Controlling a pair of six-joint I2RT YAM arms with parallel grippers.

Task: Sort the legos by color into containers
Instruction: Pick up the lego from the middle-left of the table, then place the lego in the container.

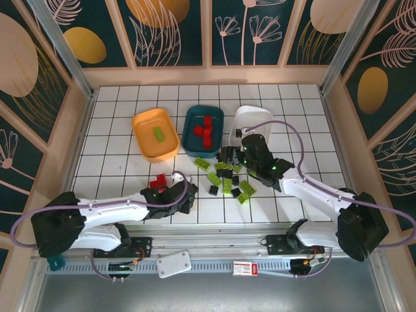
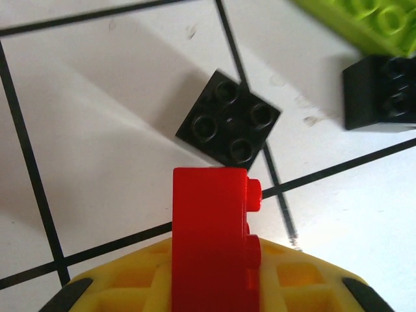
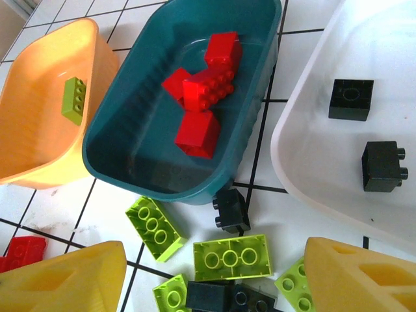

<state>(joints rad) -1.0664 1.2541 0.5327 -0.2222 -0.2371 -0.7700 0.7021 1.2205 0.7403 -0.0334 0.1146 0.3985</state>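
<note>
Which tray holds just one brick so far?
The orange-yellow tray, leftmost: a single lime brick lies in it. The teal tray holds several red bricks, the white tray at least two black ones.

The left arm (image 1: pixel 110 211) lies low, stretched out to the right from its base; the left pincer (image 1: pixel 184 195) at its end is clamped on a red lego (image 2: pixel 211 240), held on edge between yellow fingers (image 2: pixel 130 286); the right arm (image 1: pixel 312 192) reaches forward and to the left, bent at the elbow; the right pincer (image 1: pixel 239 155) points to the left, slanting down, its yellow fingers (image 3: pixel 65 279) standing well apart.
</note>
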